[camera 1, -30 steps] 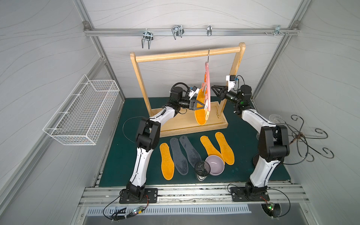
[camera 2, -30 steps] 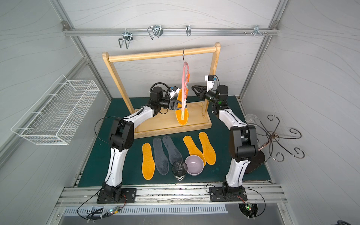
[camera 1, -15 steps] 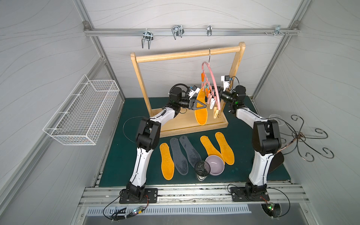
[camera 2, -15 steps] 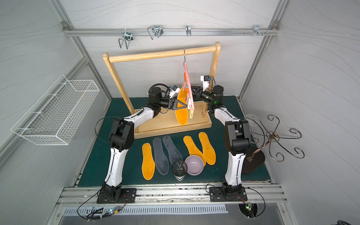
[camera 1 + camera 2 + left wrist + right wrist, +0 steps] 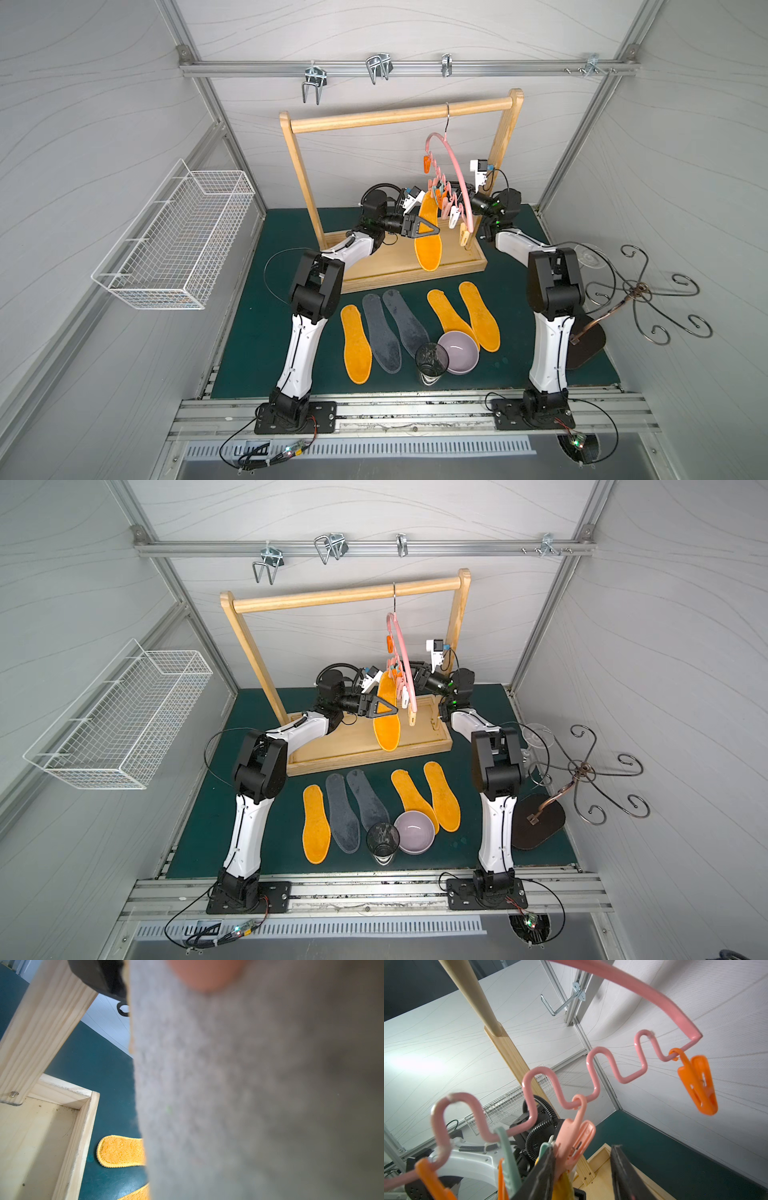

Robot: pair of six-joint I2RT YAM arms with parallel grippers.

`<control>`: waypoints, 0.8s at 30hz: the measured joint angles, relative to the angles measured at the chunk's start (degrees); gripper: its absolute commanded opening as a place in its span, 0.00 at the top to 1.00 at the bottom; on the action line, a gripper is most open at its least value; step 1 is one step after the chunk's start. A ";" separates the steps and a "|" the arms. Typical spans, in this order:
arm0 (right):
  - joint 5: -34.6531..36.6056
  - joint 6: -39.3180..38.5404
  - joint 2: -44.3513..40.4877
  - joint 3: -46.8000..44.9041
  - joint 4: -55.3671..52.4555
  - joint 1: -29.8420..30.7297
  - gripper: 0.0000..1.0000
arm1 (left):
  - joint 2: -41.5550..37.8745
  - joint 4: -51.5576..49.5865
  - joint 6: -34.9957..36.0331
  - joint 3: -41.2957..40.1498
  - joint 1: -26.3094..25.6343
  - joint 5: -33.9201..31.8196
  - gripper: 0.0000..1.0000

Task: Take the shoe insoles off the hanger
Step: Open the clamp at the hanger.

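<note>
Orange and fuzzy, the last foot-shaped insole (image 5: pixel 430 253) hangs under the thin pink wavy hanger (image 5: pixel 654 1000) at the far side; five other insoles (image 5: pixel 355 345) lie on the near green mat (image 5: pixel 257 332). The left gripper (image 5: pixel 420 228) pinches it so it cannot drop. The right gripper (image 5: pixel 581 1167) stands spread beside a pink clothespin (image 5: pixel 577 1136), maybe to free it.

white-shelled arms (image 5: pixel 301 353), black joints and bases, thin black cables

Both top views looked down from high at the front over the green surface (image 5: pixel 249 332) and wooden rack (image 5: pixel 399 113). The left wrist camera sat blurred against an insole (image 5: pixel 228 1084). The right wrist camera faced up, close under the hanger (image 5: pixel 598 1049). Both caught the rack.
</note>
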 measured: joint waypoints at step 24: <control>-8.83 18.08 6.12 11.56 4.42 0.74 0.45 | 0.00 1.36 -1.49 0.00 0.02 1.42 0.95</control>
